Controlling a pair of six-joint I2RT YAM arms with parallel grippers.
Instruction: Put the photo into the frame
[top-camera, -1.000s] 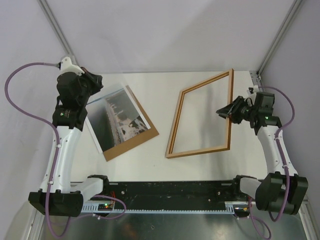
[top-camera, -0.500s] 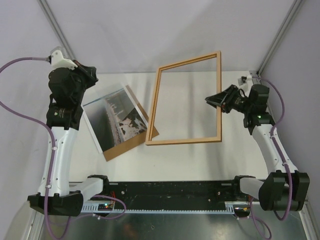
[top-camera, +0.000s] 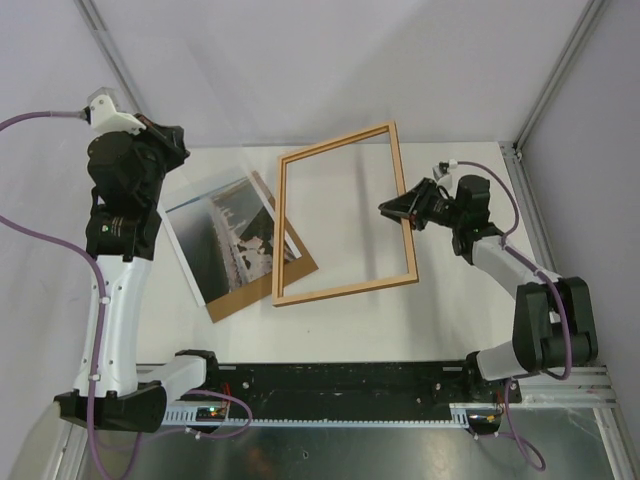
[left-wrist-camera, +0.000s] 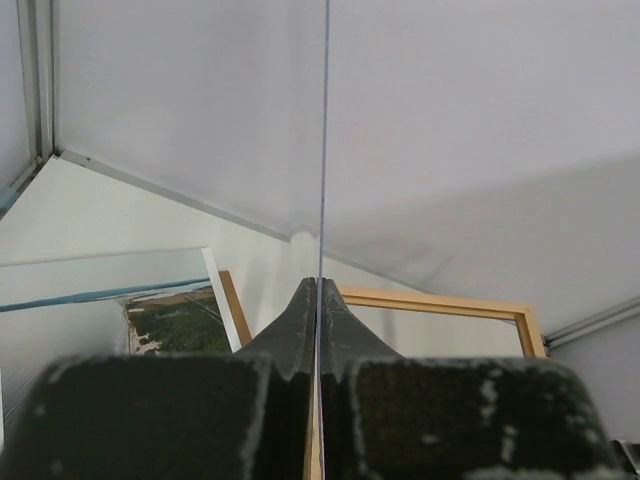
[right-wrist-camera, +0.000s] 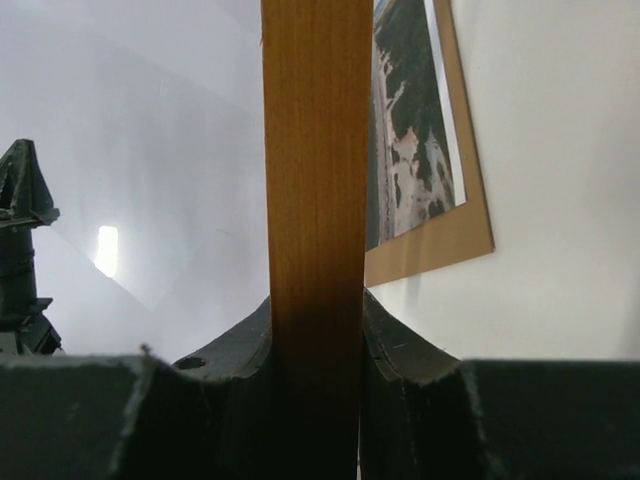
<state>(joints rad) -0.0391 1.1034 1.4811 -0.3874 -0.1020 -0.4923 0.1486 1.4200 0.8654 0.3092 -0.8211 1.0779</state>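
One frame (top-camera: 345, 289) (in right tool (top-camera: 398, 211)), one photo (top-camera: 225, 245)

A white table (top-camera: 450, 320) stands inside a booth of plain, pale grey panels. The far wall (top-camera: 330, 70) meets the side panels at a slanting left aluminium post (top-camera: 110, 60) and a right aluminium post (top-camera: 566, 60). The light is soft and even. A brushed metal plate (top-camera: 350, 450) runs along the near edge.
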